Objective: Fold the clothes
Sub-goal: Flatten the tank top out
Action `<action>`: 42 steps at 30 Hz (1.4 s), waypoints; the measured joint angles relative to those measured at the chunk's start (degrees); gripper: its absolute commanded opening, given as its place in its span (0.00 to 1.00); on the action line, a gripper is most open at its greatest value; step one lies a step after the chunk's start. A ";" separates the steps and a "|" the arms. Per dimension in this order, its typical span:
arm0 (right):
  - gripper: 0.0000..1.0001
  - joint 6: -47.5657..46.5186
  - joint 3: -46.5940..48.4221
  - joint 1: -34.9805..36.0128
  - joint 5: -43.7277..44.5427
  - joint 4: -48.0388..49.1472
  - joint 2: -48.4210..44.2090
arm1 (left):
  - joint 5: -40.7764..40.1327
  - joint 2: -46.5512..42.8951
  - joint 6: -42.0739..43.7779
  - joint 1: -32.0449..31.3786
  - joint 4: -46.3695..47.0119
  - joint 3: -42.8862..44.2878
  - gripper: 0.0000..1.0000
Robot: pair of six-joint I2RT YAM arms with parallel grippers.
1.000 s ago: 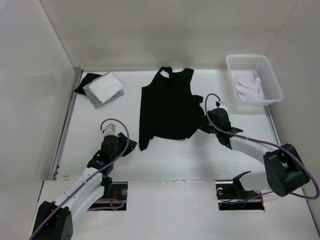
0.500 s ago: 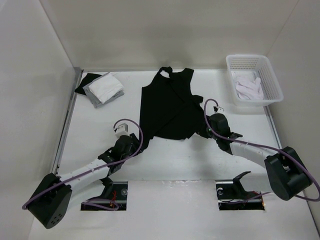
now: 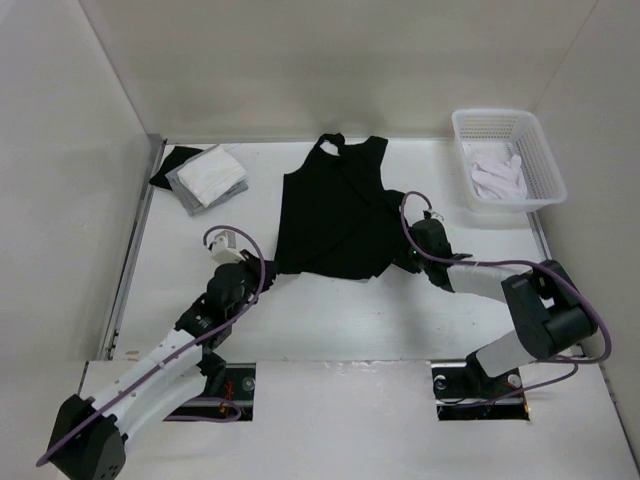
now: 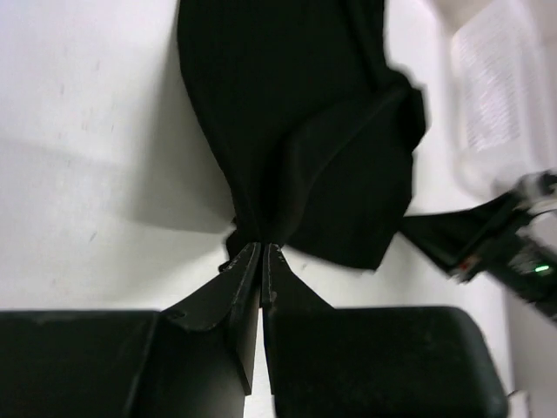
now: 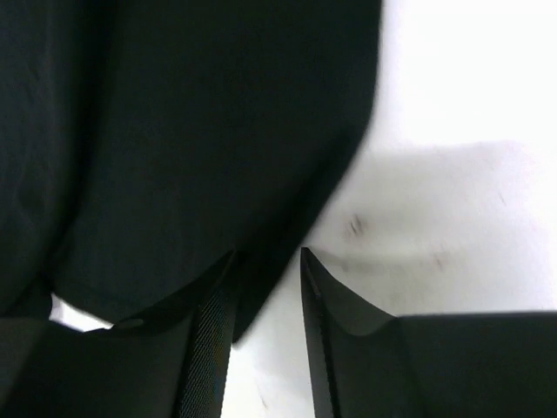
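at table centre: black tank top (image 3: 335, 210) lies neck away from the arms, hem toward the near edge; its right side is doubled over itself and rumpled.
left gripper (image 4: 261, 251): jaws pressed together on the near-left hem corner, with only a small nip of cloth at the very tips.
right gripper (image 5: 267, 257): jaws apart, straddling the near-right edge of the cloth; nothing pinched, bare table (image 5: 452, 113) beside it.
step, by my reading: take both hem corners, then pull the cloth out straight.
risk one: thin fabric slips from the left tip-hold once lifted, the bite being so shallow.
risk two: left pulls before right closes — garment drags skew and bunches further.
risk three: right closes on one layer only of the doubled part — cloth comes out crooked.
off to the sides: white basket (image 3: 545, 150) far right, small cloth pile (image 3: 205, 178) far left, both well apart from the work.
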 measured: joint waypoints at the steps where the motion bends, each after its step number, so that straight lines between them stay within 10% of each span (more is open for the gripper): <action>1: 0.22 0.00 0.83 -0.17 -0.02 0.28 0.98 | 0.15 -0.61 0.00 0.74 0.04 0.79 0.03; 4: 0.03 0.15 1.95 -0.24 0.15 1.38 2.38 | 1.70 -0.74 0.04 3.34 0.70 2.67 0.03; 11: 0.03 -0.68 0.85 2.05 0.61 -5.01 -6.40 | 5.64 -2.25 0.31 8.20 -1.42 3.06 0.03; 18: 0.57 -2.71 1.75 9.75 1.53 -24.02 -36.54 | 8.28 -6.43 0.74 17.07 -3.26 8.15 0.04; 26: 0.51 -3.87 0.83 9.31 3.19 -24.52 -19.98 | 13.68 -5.57 -0.02 22.75 -5.25 8.09 0.05; 35: 0.01 -4.98 9.94 4.11 -1.95 -14.25 4.96 | 14.80 -7.41 -0.22 23.39 -5.73 4.85 0.04; 42: 0.41 -6.47 24.09 -3.52 -1.62 -11.65 14.58 | 14.95 -11.39 -1.07 22.51 -8.09 1.01 0.04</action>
